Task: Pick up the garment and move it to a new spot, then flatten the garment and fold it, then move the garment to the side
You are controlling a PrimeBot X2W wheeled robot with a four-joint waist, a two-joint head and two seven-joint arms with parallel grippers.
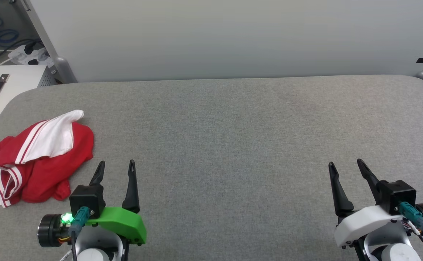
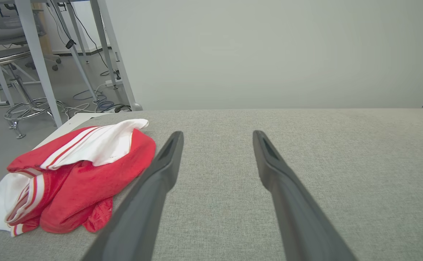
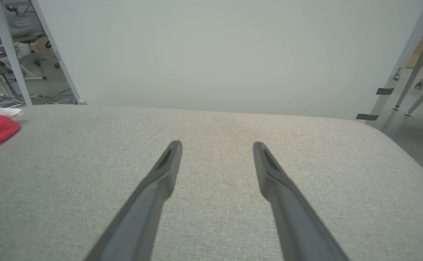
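While the garment (image 1: 41, 159) lies bunched in a loose heap at the left end of the counter (image 1: 233, 145), neither hand touches it. The heap is mostly red. A white sleeve with red-and-white striped trim is draped across its top, and a second white part with the same trim spills toward the counter's left edge.

The left hand (image 1: 117, 162), with a green shell and a lit green lamp behind its fingers, sits over the front-left part of the counter, just beside the near right side of the heap. Its two dark fingers are spread wide with nothing between them but grey cloth surface. From the head view a narrow strip of bare counter separates its left fingertip from the red fabric. In the left wrist view that finger overlaps the edge of the heap in the picture.

The right hand (image 1: 344, 162), with a white shell, sits over the front-right part of the counter, well apart from the garment. Its fingers are likewise spread wide and hold nothing. In the right wrist view a small corner of red and white cloth shows at the counter's far left end.

Behind the counter's far edge stands a plain pale wall panel (image 1: 233, 36). Beyond the counter's left end there is a white box (image 1: 16, 78) with a dark strap handle, and past that a power strip (image 1: 26, 54) with cables on the floor. A stool (image 2: 5, 58) stands off the counter's far left corner.
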